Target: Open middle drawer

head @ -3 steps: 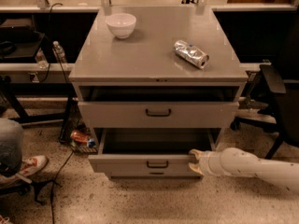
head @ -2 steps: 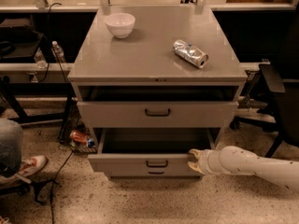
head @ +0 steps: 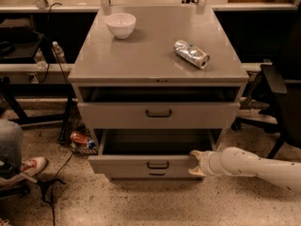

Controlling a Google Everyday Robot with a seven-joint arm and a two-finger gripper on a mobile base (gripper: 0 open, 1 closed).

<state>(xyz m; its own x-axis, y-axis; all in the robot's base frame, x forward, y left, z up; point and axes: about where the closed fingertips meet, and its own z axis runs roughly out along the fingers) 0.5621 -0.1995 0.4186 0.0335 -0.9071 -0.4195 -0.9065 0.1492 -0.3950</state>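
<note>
The middle drawer [head: 141,166] is a grey metal drawer with a small dark handle [head: 158,165]. It stands pulled out from the grey cabinet [head: 155,55], and its dark inside shows. My gripper [head: 194,163] is at the right end of the drawer's front panel, touching it. My pale arm [head: 254,166] comes in from the lower right. Above it, another grey drawer [head: 158,114] with a dark handle is slightly out. Only a thin strip of the lowest drawer [head: 157,174] shows under the middle one.
On the cabinet top are a white bowl [head: 120,25] at the back left and a crushed silver can [head: 191,53] at the right. A chair [head: 277,93] stands to the right. A person's leg and shoe [head: 28,166], cables and a red can [head: 80,139] are on the floor at the left.
</note>
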